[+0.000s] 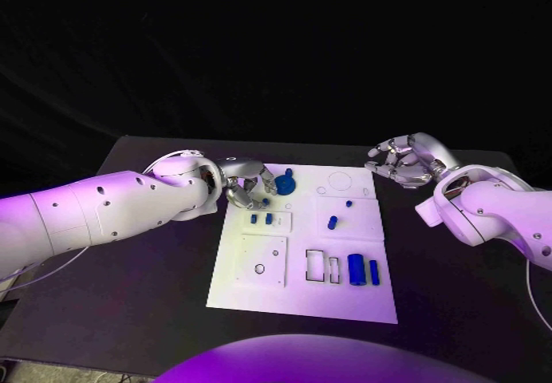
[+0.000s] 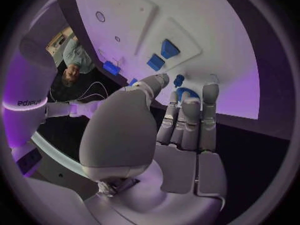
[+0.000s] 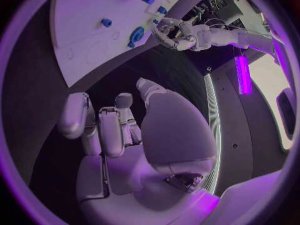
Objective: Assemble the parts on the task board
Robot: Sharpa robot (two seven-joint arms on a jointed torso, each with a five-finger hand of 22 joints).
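Two hands: left hand (image 1: 244, 188) at task board (image 1: 301, 299) upper left, fingers near round blue part (image 1: 284, 185), not touching it; right hand (image 1: 403, 160) upper right, curled, empty.

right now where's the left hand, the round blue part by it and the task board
left hand (image 1: 245, 188), head view, middle of the hand
round blue part (image 1: 284, 185), head view, its top face
task board (image 1: 301, 303), head view, bare near edge
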